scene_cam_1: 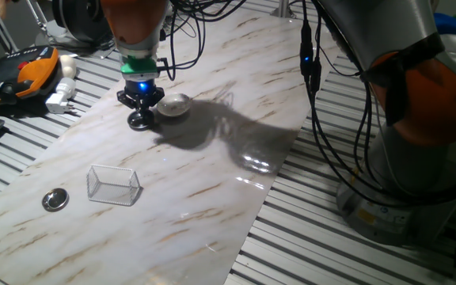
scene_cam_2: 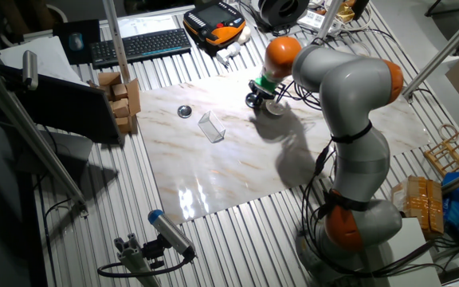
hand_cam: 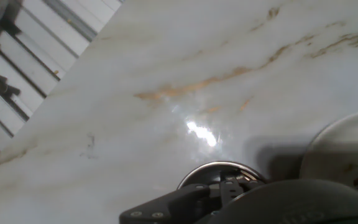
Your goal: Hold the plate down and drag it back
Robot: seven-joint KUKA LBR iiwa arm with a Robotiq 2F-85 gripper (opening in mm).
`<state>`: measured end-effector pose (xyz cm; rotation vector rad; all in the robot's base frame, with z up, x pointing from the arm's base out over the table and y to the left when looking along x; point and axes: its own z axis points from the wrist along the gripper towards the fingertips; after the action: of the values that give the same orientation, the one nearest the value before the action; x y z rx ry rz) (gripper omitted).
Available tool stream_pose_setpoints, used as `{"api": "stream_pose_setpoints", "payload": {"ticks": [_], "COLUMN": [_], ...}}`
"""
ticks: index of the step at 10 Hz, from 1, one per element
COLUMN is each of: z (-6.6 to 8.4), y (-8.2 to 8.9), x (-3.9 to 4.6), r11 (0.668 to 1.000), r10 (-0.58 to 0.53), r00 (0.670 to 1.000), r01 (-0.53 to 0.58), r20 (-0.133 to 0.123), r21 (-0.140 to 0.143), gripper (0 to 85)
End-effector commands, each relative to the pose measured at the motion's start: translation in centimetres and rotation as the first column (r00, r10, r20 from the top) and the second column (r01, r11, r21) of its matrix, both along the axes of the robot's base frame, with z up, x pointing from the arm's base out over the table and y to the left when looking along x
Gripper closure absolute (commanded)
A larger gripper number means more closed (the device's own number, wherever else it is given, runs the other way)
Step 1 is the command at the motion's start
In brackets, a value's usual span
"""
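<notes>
The plate (scene_cam_1: 175, 104) is a small white saucer on the marble board (scene_cam_1: 212, 166), toward its far side. It also shows in the other fixed view (scene_cam_2: 276, 108) and at the right edge of the hand view (hand_cam: 344, 152), where faint marks show in its centre. My gripper (scene_cam_1: 140, 117) stands just left of the plate, its tips down at the board with the fingers drawn together. It is beside the plate, not on it. In the hand view a shiny metal disc (hand_cam: 219, 170) lies right under the gripper's tips.
A clear plastic box (scene_cam_1: 113, 184) and another small metal disc (scene_cam_1: 55, 199) lie on the near left of the board. Cables (scene_cam_1: 315, 87) hang over the right edge. An orange handset (scene_cam_1: 34, 70) and white plugs (scene_cam_1: 60, 99) lie off the board at far left.
</notes>
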<state>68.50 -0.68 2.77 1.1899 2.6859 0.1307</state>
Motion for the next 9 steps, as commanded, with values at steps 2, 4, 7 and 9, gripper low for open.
{"api": "stream_pose_setpoints", "payload": {"ticks": [2, 4, 7, 9], "z": [0.0, -0.1, -0.1, 0.1], "y": [-0.5, -1.2, -2.1, -2.7], "x": [0.24, 0.51, 0.74, 0.81], "r11": [1.0, 1.0, 1.0, 1.0], "r10": [0.0, 0.002, 0.009, 0.012], "r00": [1.0, 1.0, 1.0, 1.0], "r01": [0.0, -0.002, -0.009, -0.012], "r20": [0.0, 0.003, 0.005, 0.003], "r21": [-0.001, 0.001, -0.001, -0.003], "gripper": [85.0, 85.0, 85.0, 85.0]}}
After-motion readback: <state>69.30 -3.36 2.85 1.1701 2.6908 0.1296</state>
